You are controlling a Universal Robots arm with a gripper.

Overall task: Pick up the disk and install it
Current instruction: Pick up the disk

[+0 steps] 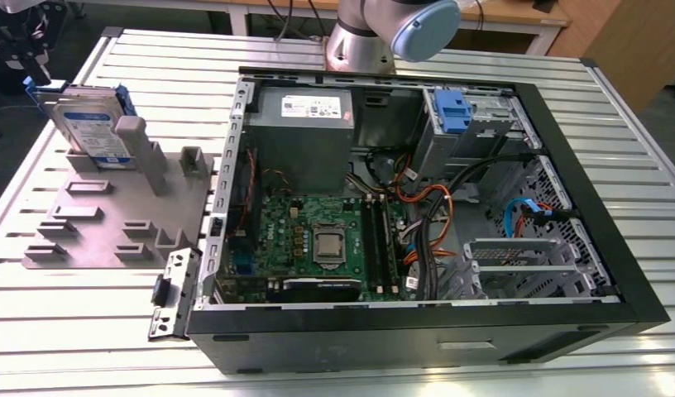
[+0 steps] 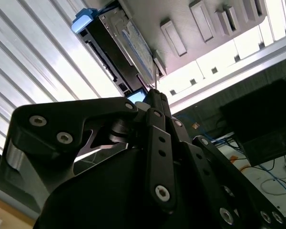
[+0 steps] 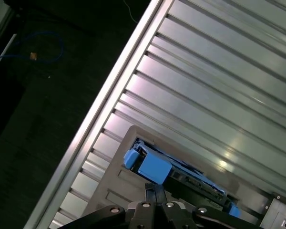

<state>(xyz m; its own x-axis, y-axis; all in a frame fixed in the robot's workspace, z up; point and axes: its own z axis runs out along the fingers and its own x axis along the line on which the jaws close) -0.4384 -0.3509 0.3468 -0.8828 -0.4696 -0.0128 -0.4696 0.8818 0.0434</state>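
The disk (image 1: pixel 89 124) stands on edge in a slot of the grey holder plate (image 1: pixel 106 223) at the exterior view's left, its white and blue label facing the camera and its blue carrier frame around the edges. My gripper (image 1: pixel 17 50) hangs just beyond the disk's upper far end, at the table's corner. In both wrist views the black fingers meet at a point, shut with nothing between them (image 2: pixel 155 93) (image 3: pixel 151 187). The disk (image 2: pixel 128 43) (image 3: pixel 181 176) lies just past the tips, apart from them.
An open computer case (image 1: pixel 602 207) fills the middle and the exterior view's right of the ribbed metal table (image 1: pixel 83 331). It holds a grey power supply box (image 1: pixel 304 124), a motherboard (image 1: pixel 315 240), cables and a drive bay with a bare blue bracket (image 1: pixel 453 112). The arm's base (image 1: pixel 360 41) stands behind the case.
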